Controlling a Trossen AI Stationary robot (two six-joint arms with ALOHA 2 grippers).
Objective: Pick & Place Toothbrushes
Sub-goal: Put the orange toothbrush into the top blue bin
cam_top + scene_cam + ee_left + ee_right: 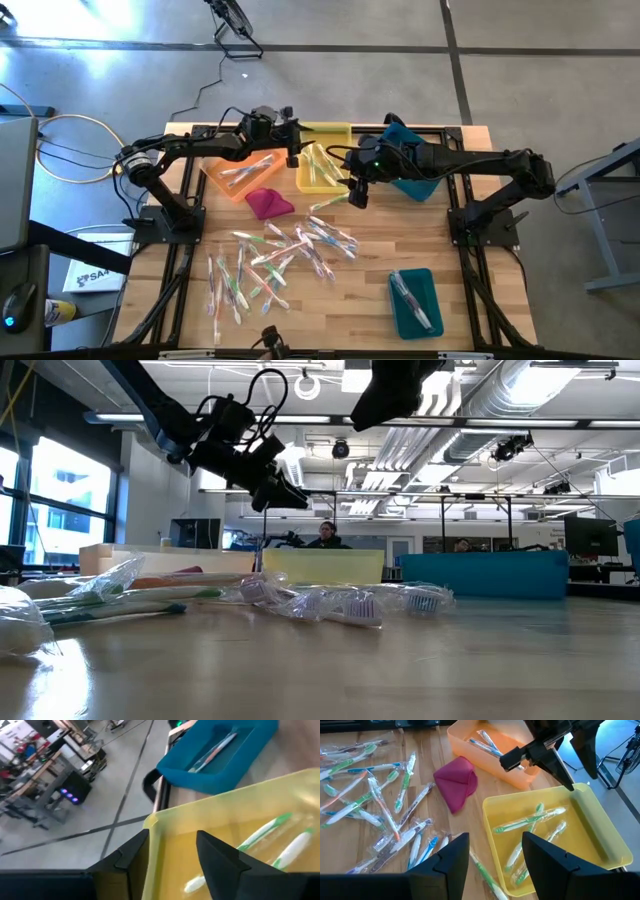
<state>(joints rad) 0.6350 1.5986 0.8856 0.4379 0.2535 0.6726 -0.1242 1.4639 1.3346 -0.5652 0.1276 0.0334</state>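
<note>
I see both sets of fingers released and holding nothing: left gripper [292, 150] over the yellow bin [322, 170], right gripper [357, 193] at its four o'clock. The toothbrushes [275, 255] litter mid-counter [450, 290]; light, crinkly and slippery in their wrappers, so I'd pinch one mid-handle.

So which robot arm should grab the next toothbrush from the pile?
Probably the right. The right gripper hangs open, empty, nearer the loose toothbrushes, while the left gripper sits open over the yellow bin.
</note>
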